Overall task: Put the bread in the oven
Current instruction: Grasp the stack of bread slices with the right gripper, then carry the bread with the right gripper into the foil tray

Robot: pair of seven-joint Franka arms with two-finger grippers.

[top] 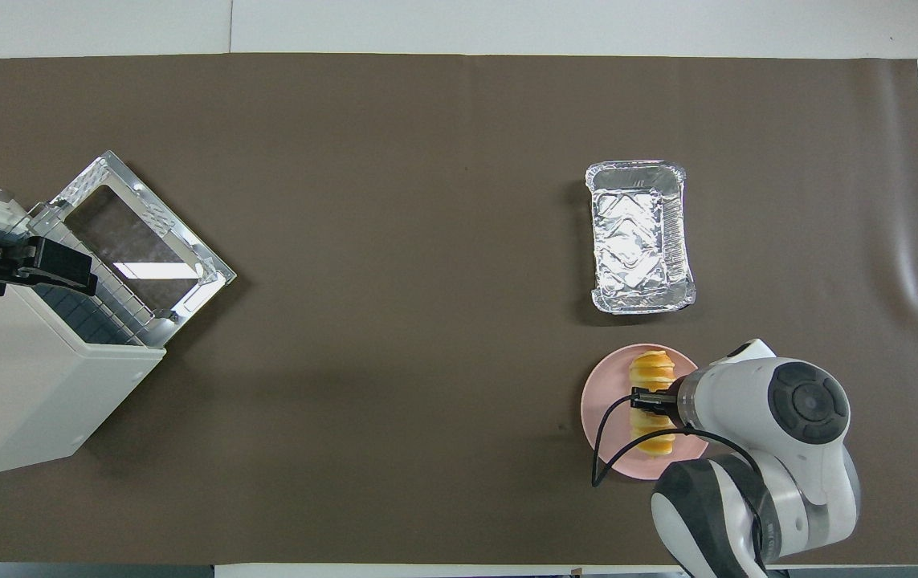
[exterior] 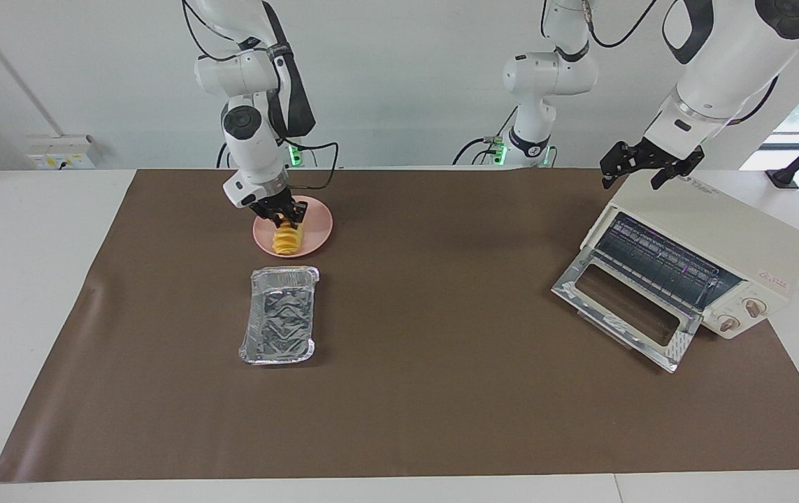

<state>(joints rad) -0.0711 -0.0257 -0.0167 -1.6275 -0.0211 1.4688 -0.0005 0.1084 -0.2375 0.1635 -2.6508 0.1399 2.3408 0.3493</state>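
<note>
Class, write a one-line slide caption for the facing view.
Right gripper down on the bread on its pink plate; oven open.

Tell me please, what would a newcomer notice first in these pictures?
Probably the yellow bread on the pink plate, at the right arm's end of the table, with the right tool down on it. Next, the cream oven at the left arm's end, its glass door dropped open, with the left tool over its top. A silver foil tray lies beside the plate, farther from the robots.
</note>
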